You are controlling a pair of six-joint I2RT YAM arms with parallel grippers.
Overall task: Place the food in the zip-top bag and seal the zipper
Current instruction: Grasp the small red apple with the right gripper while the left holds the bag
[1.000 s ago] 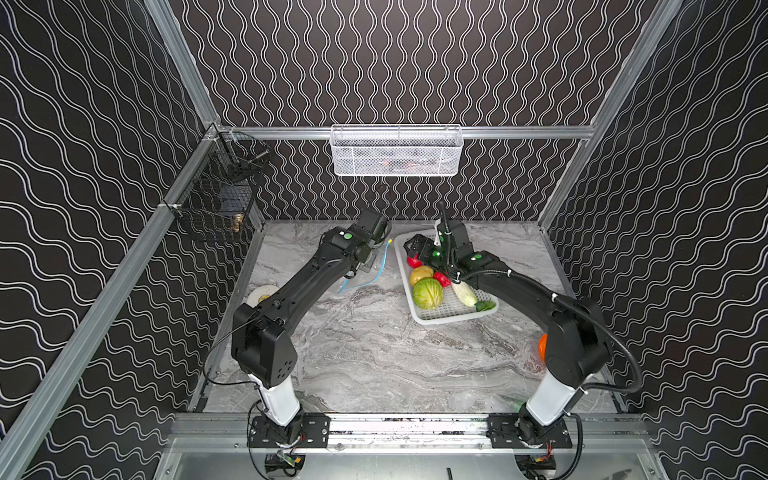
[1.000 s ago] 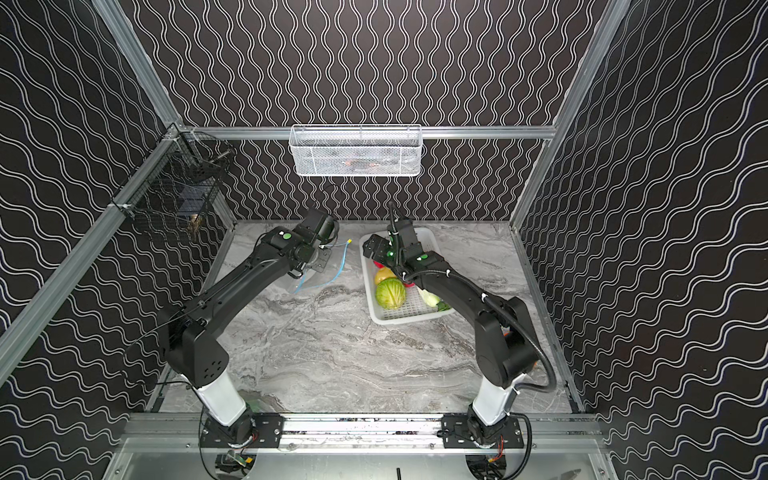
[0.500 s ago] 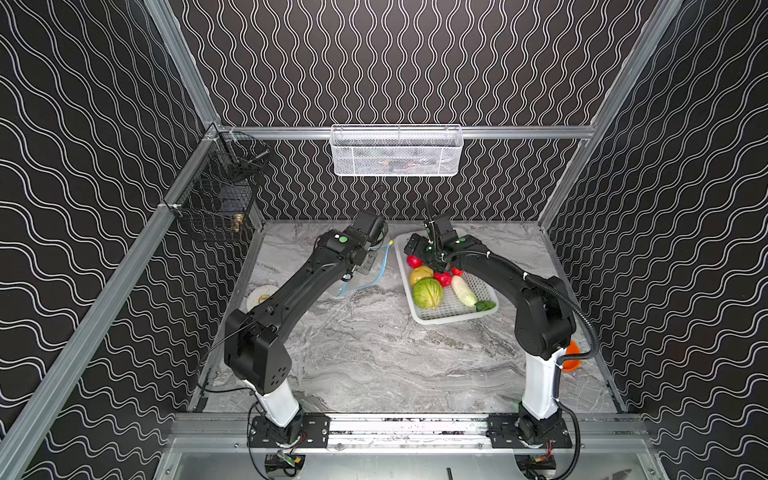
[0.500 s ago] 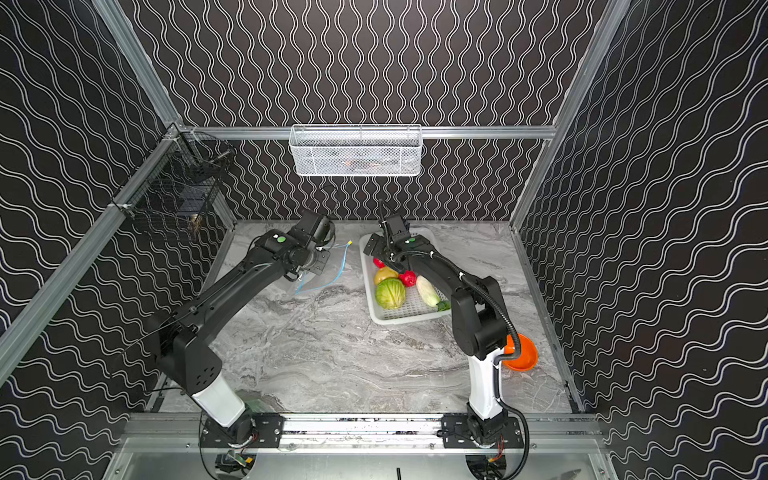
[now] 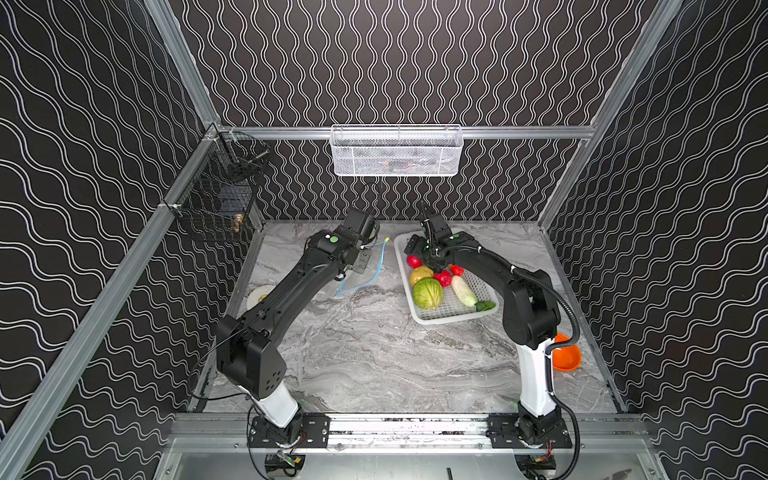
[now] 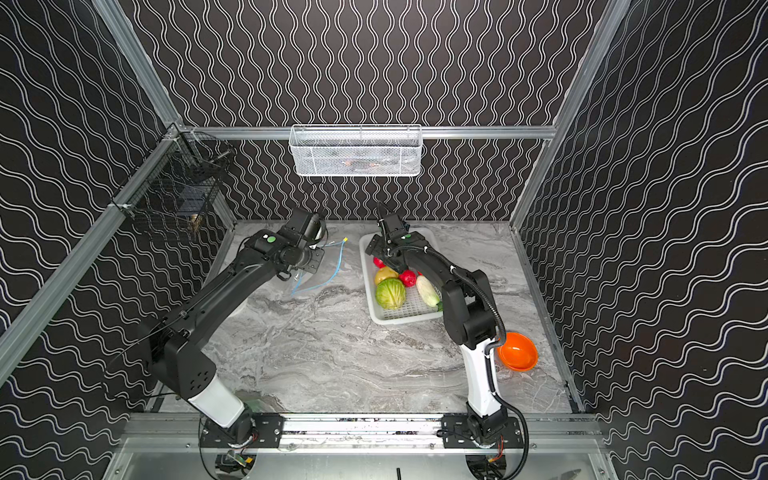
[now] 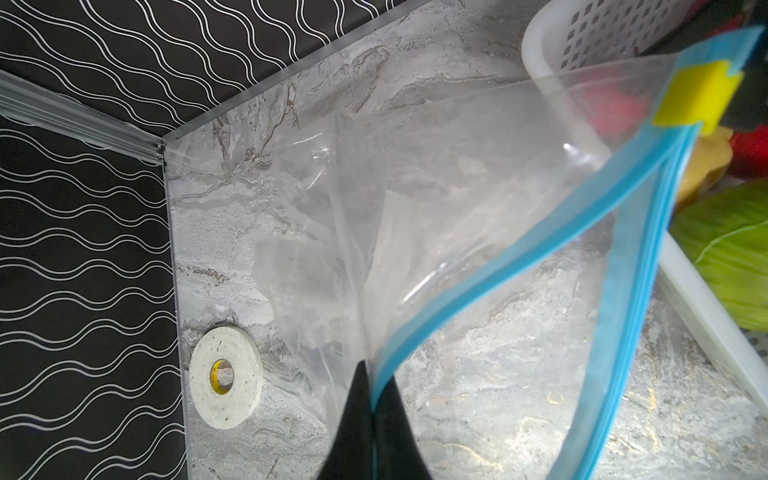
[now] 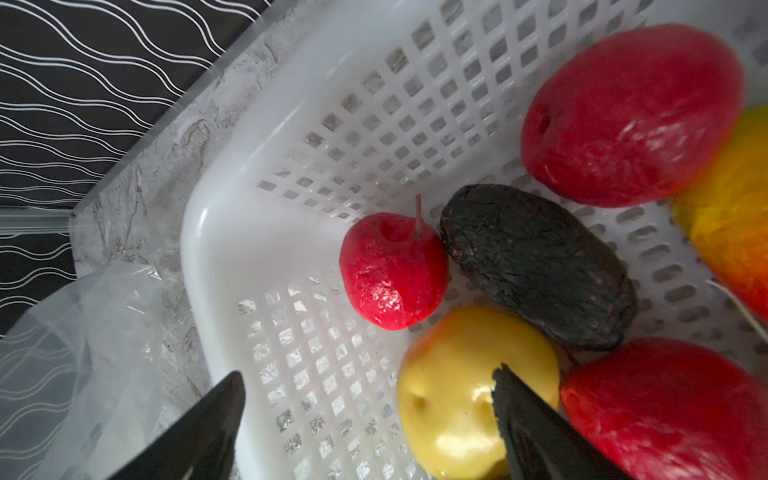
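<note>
The clear zip-top bag (image 7: pixel 415 187) lies left of the white perforated basket (image 5: pixel 453 316). My left gripper (image 7: pixel 370 388) is shut on the zipper (image 7: pixel 519 249), the blue strip, and holds the mouth up and apart. The yellow slider (image 7: pixel 698 97) sits at the strip's far end. The food lies in the basket: cabbage (image 5: pixel 428 293), radish (image 5: pixel 464 291), potato (image 8: pixel 453 395), avocado (image 8: pixel 536 266), pepper (image 8: pixel 731 216) and red rounds (image 8: pixel 392 270). My right gripper (image 8: pixel 370 380) hangs open over the basket's far end. One of its fingers is at the potato, the other near the basket's rim.
An orange bowl (image 6: pixel 516 351) sits by the right arm's base. A tape roll (image 7: pixel 226 376) lies near the left wall. A white mesh basket (image 5: pixel 397 151) hangs on the back wall and a black wire basket (image 5: pixel 216 203) hangs on the left wall.
My right arm has folded back and its gripper has shifted toward the basket's far left end, its jaws slightly narrower. The orange bowl is now uncovered. The left gripper still holds the bag.
</note>
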